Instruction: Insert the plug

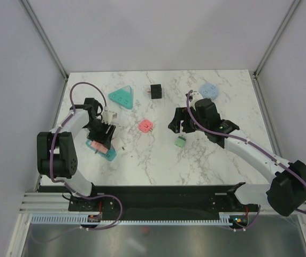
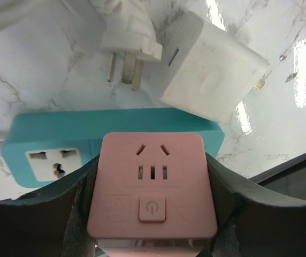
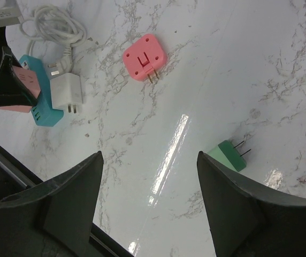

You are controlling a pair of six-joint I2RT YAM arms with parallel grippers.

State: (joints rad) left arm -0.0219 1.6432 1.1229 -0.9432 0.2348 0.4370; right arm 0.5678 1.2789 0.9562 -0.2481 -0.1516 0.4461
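My left gripper is shut on a pink square plug adaptor, its socket face and power button towards the camera. Right behind it lies a teal power strip with one free socket showing. From above, the left gripper and the adaptor sit over the strip; its prongs are hidden. My right gripper hangs open and holds nothing, its fingers wide apart above bare marble. A green plug lies just in front of it and a pink plug further off.
A white charger and a white corded plug lie beside the strip. At the back stand a teal triangular socket, a black cube and a pale blue round piece. The table's near edge runs close by.
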